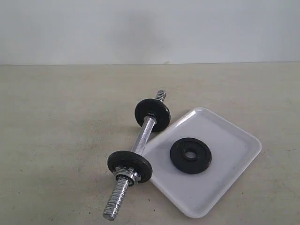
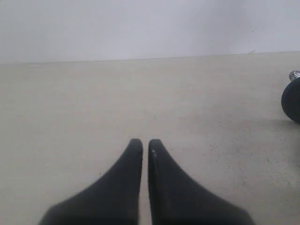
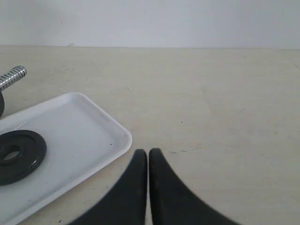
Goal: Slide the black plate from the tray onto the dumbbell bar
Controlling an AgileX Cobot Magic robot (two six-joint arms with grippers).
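Fingers point(image 2: 131, 159) of the left hand point(image 2: 145, 140) are pressed together, with only a thin slit between the two dark tips. This hand is held low and about level over the bare desk point(image 1: 56, 140), pointing toward the pale wall point(image 1: 150, 28). It pinches nothing. One black disc and a threaded tip of the dumbbell bar point(image 1: 143, 136) show at the edge of its view, well apart from the fingertips.

The right hand point(image 3: 148, 151) has the same pose: low, about level, directed to the wall, its two fingers closed against each other and holding nothing. Its tips are over bare desk, near one rounded corner of the tray point(image 1: 225, 136) but not touching it.

The black plate point(image 1: 191, 155) lies flat inside the tray, roughly in the middle, with the centre hole and the raised ring facing up. It is apart from both hands.

The dumbbell bar rests on the desk just beside the tray, along the tray's left side in the exterior view, set diagonally. The far disc point(image 1: 152, 115) and the near disc point(image 1: 130, 166) stand upright on it, the knurled part between them. A chrome nut point(image 1: 123, 174) sits against the near disc, and a threaded end point(image 1: 116, 202) sticks out free beyond it. If the discs touch the tray rim, the pictures do not make clear.
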